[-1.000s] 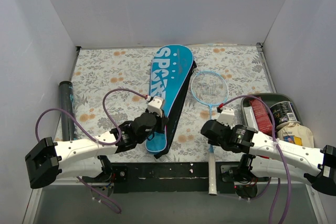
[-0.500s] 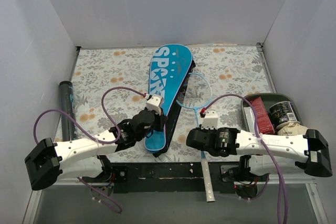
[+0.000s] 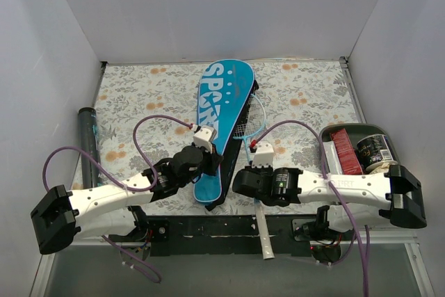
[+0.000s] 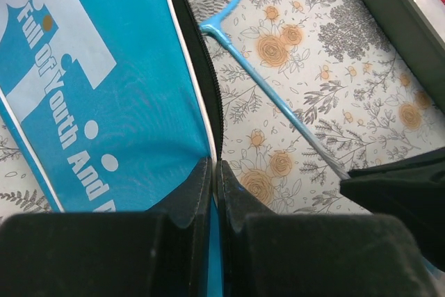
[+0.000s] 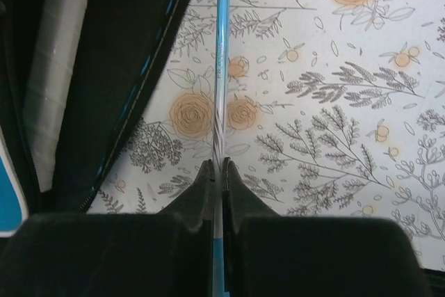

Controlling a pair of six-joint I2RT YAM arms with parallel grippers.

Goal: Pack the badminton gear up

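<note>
Blue cover (image 3: pixel 222 102) lettered SPORT is held open, its black edge pinched in the left gripper (image 4: pixel 214 172). The light-blue racket (image 5: pixel 222 67) (white handle behind) is pinched by the right gripper (image 5: pixel 217 168), head ahead at the cover. A black tube (image 3: pixel 87 145) lies well left.

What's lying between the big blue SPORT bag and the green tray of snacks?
A light-blue racket, head against the SPORT bag, thin shaft pinched in the right claw; flowery cloth beyond. The top view shows it.

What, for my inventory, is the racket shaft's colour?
Light blue shaft, best in right wrist view.
</note>
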